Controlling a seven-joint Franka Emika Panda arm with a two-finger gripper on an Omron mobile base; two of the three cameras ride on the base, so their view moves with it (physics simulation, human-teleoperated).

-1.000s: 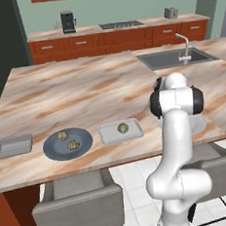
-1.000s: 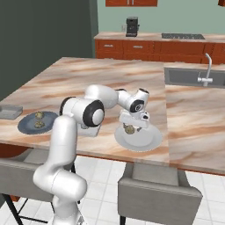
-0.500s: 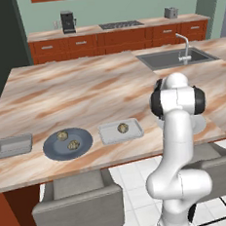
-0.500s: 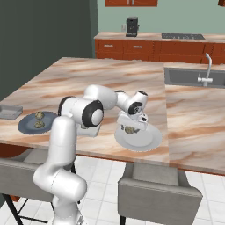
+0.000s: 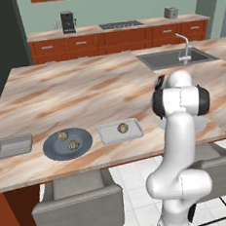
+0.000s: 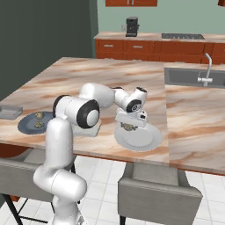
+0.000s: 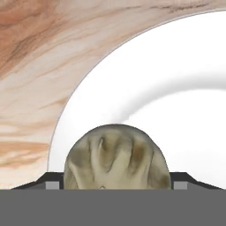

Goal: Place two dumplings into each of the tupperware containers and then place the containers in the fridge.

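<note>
Now we see the hand [image 6: 128,126] low over the far left part of a round white plate [image 6: 145,139] on the marble bench [image 5: 83,93], with a crinkled tan dumpling [image 7: 115,156] sitting between its two fingertips [image 7: 48,182]. From the hand's own camera the dumpling bulges between the two dark tips, which stand just beside its flanks; we cannot tell whether they press on it yet or whether it is lifted off the plate.

Compared with the frames from a second ago, the arm and hand have barely shifted: the hand was already down over this same plate and dumpling, and the rest of the bench looks unchanged. The fingers appear to have drawn in somewhat from a wider spread, though the base views are too small to show this plainly.

Farther left along the near edge of the bench, we see one pale container [image 5: 120,131] with a single dumpling [image 5: 122,128] inside it. Just left of that sits a dark blue-grey plate [image 5: 84,146] carrying two dumplings [image 5: 62,136] [image 5: 73,144]. Left again, near the bench's left end, lies the second container [image 5: 12,145]. A sink [image 5: 173,57] is set into the far right of the bench.
</note>
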